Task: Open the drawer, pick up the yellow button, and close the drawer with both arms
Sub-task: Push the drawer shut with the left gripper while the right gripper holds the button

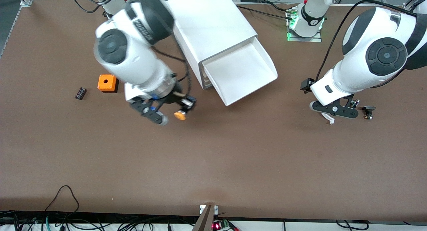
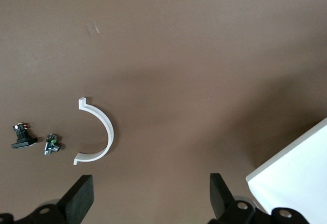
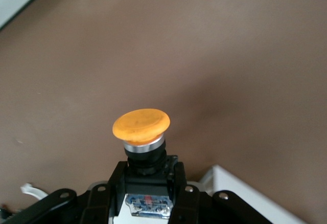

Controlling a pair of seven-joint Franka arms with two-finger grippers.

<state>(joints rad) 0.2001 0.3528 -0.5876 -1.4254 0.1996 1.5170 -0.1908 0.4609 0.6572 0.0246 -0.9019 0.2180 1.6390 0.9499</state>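
Note:
The button [image 1: 180, 115], with a round orange cap on a dark body, is held by my right gripper [image 1: 185, 106], which is shut on the body. It hangs over bare table between the orange box and the drawer. In the right wrist view the cap [image 3: 141, 125] sticks out past the gripper [image 3: 146, 179]. The white drawer [image 1: 263, 81] stands pulled out of its white cabinet [image 1: 213, 24] and shows nothing inside. My left gripper [image 1: 333, 111] hovers open over the table toward the left arm's end, with nothing between its fingers [image 2: 82, 198].
An orange square box [image 1: 107, 83] with a hole and a small black part [image 1: 80, 93] lie toward the right arm's end. By the left gripper lie a white curved piece [image 2: 99, 132], a small black part [image 1: 368, 111] and a small metal part [image 2: 51, 145].

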